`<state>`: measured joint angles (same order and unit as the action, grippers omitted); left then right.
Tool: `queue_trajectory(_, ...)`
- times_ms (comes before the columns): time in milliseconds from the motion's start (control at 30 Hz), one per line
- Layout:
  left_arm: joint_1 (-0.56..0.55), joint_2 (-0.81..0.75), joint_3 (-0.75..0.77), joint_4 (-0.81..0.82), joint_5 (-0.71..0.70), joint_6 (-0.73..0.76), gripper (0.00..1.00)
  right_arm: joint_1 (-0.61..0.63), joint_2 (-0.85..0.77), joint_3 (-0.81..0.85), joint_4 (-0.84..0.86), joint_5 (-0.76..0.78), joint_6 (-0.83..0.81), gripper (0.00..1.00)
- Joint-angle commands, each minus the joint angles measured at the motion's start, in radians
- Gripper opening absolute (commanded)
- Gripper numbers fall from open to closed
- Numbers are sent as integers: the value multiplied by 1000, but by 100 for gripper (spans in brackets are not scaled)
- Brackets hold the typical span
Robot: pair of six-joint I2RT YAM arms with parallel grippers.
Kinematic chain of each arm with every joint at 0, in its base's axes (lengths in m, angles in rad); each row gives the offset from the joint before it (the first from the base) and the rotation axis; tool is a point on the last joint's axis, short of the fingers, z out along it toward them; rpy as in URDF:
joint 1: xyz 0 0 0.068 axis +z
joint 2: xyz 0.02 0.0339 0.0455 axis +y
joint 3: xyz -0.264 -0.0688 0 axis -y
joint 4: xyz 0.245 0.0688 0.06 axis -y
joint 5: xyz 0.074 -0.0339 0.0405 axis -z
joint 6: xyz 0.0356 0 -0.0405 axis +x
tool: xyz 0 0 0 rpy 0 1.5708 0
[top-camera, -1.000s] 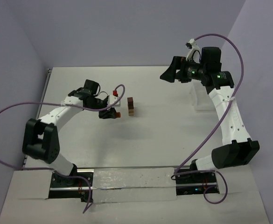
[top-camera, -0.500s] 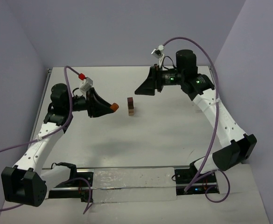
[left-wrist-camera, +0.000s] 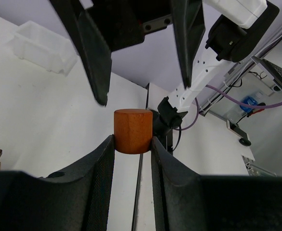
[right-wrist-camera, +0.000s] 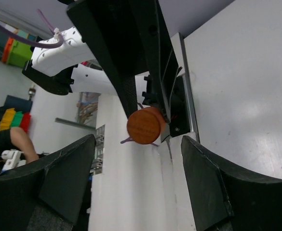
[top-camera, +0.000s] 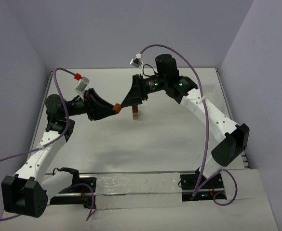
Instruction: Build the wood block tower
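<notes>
A: Item 1: orange-brown wooden cylinder (left-wrist-camera: 132,131). Pos.?
B: Mid-air. Pinched across its curved side by left gripper (top-camera: 114,109), jaws clamped on it. Long axis runs out past the fingertips, w/ round end face toward right gripper (top-camera: 124,104).
A: Item 2: right gripper. Status?
B: Jaws apart, nothing held, one each side of cylinder, not touching. Hand-over looks like the step in hand.
A: Item 3: tower of dark and tan wood cubes (top-camera: 135,113)?
B: On white table (top-camera: 179,144), just beyond and below the cylinder, partly hidden. Right arm nearer.
A: Change vs earlier frame?
B: Left was low beside tower and right was far back-right. Both now raised, tips met.
</notes>
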<state>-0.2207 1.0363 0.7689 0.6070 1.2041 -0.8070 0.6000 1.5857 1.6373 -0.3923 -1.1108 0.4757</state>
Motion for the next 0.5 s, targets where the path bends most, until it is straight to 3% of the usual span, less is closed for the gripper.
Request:
queue_trajectory(0, 1, -19, -2, 77, -13, -39, 12, 13, 35, 44, 71, -33, 80, 79)
queue_trajectory(467, 1, -7, -3, 63, -18, -19, 11, 66, 39, 122, -95, 75, -95, 71)
